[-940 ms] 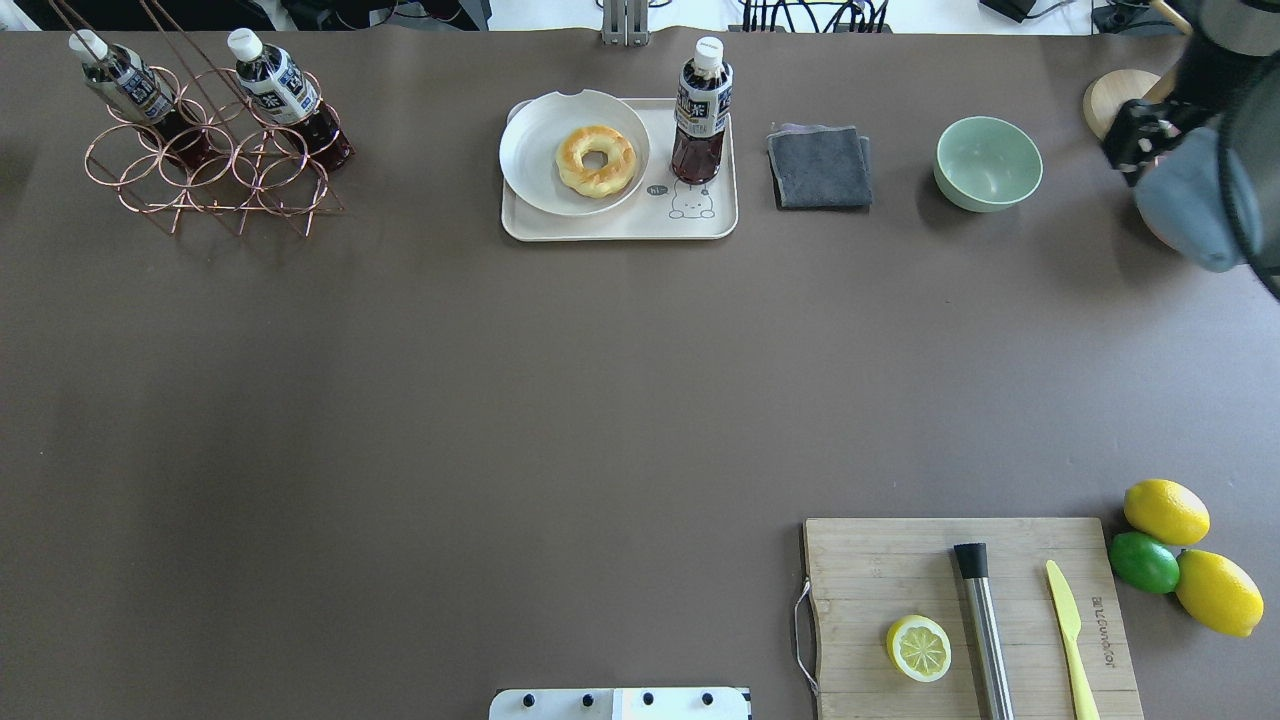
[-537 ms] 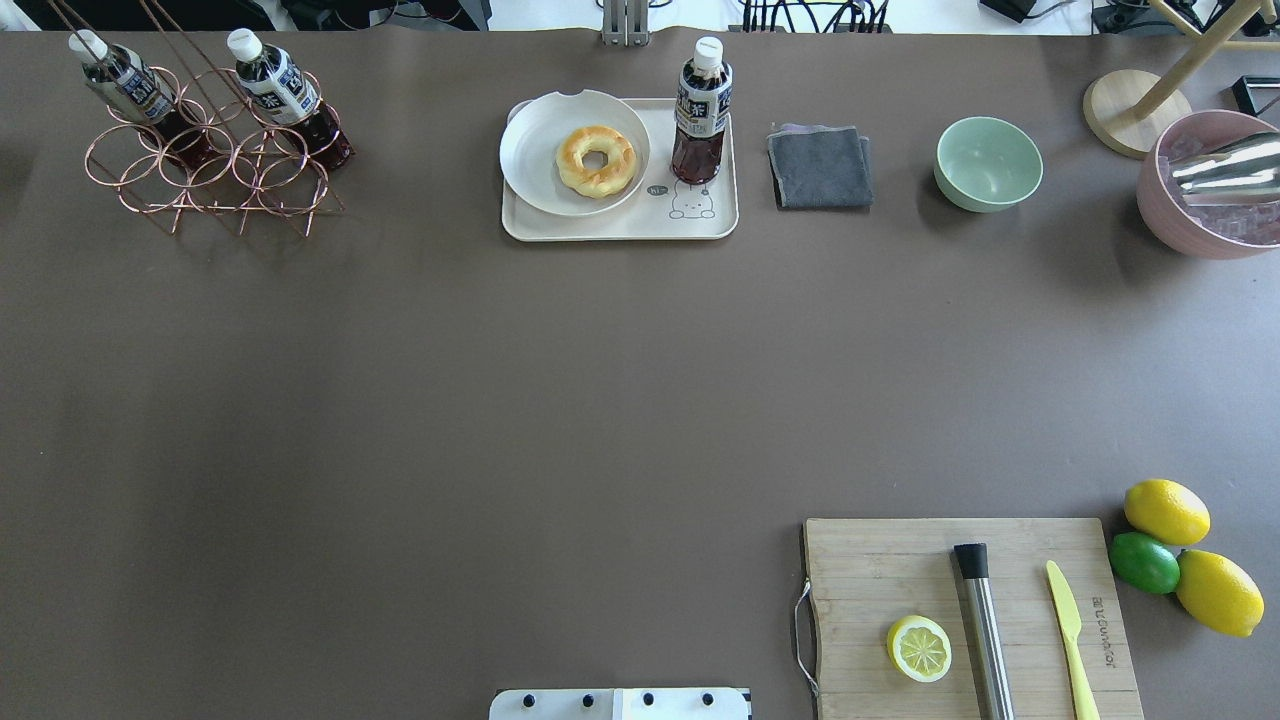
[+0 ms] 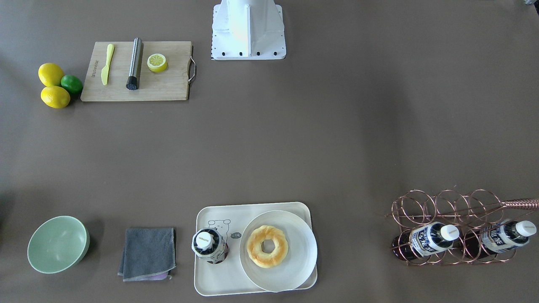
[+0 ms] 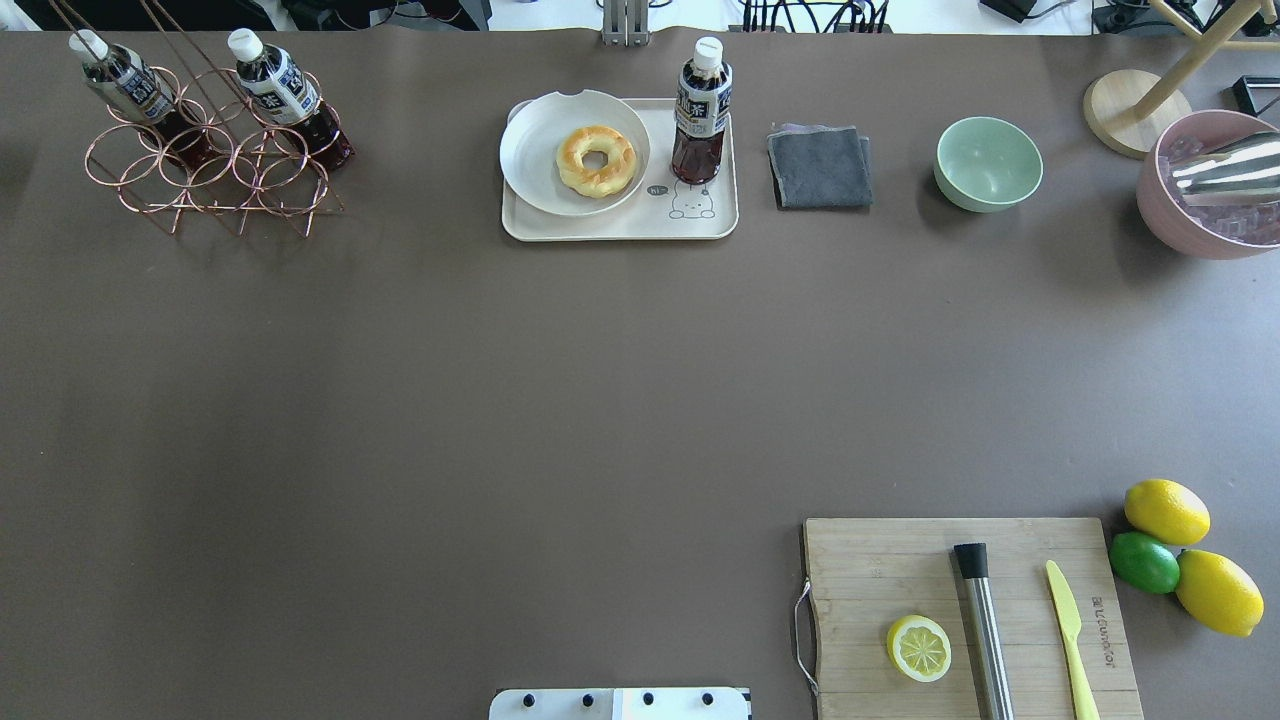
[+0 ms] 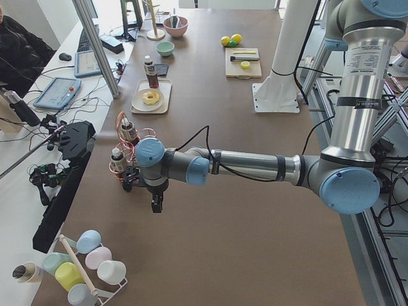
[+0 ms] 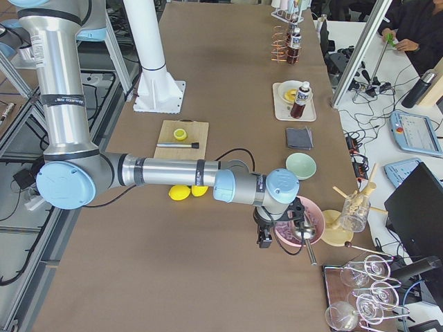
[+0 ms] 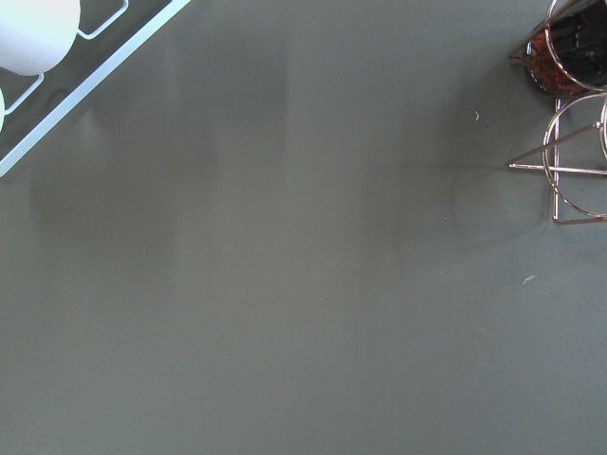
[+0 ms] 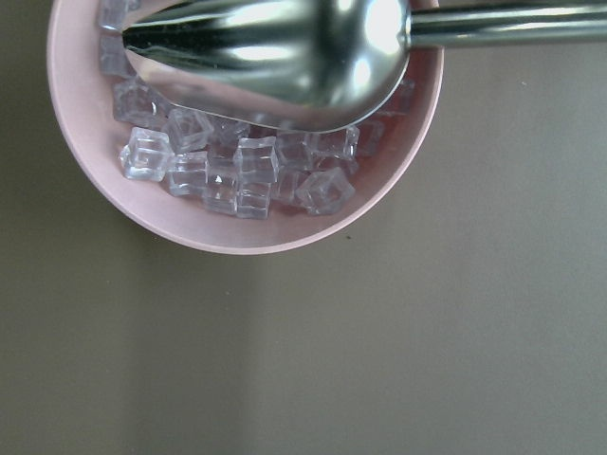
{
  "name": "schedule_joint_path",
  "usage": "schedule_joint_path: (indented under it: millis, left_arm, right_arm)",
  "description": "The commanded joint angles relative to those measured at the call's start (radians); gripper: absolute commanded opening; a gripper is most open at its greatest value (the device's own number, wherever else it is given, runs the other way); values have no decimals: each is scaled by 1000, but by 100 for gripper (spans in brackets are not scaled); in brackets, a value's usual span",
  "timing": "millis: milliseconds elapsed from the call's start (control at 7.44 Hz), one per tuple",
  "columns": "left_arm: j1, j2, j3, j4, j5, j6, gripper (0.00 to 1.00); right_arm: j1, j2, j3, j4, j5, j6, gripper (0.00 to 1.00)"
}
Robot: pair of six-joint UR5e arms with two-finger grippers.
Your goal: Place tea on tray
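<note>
One tea bottle [image 4: 701, 110] with a white cap stands upright on the cream tray [image 4: 620, 225], next to the bear drawing. It also shows in the front view [image 3: 208, 244], on the tray [image 3: 219, 277]. Two more identical bottles [image 4: 285, 95] lie tilted in the copper rack [image 4: 210, 170]. My left gripper [image 5: 157, 205] shows only in the exterior left view, near the rack and holding nothing I can see. My right gripper [image 6: 264, 238] shows in the exterior right view, beside the pink bowl. I cannot tell whether either is open or shut.
A white plate [image 4: 530, 150] with a doughnut [image 4: 595, 160] sits on the tray. A grey cloth [image 4: 820, 167], a green bowl [image 4: 988, 163] and a pink bowl of ice [image 4: 1200, 230] with a metal scoop stand to the right. A cutting board [image 4: 880, 570] and lemons [image 4: 1165, 512] are near right.
My right arm, which hung over the pink bowl at the overhead view's top right, has moved out of that view. The bottle and the tray have not moved.
</note>
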Motion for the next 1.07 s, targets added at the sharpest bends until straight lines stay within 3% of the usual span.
schedule_joint_path:
  millis: [0,940]
  left_arm:
    - [0,1,3,-1,0,2,97]
    - [-40,30,-5,-1,-2,9,97]
  right_arm:
    - [30,-3,8,6,2,-4,100]
    - [30,4,34,6,-1,22,100]
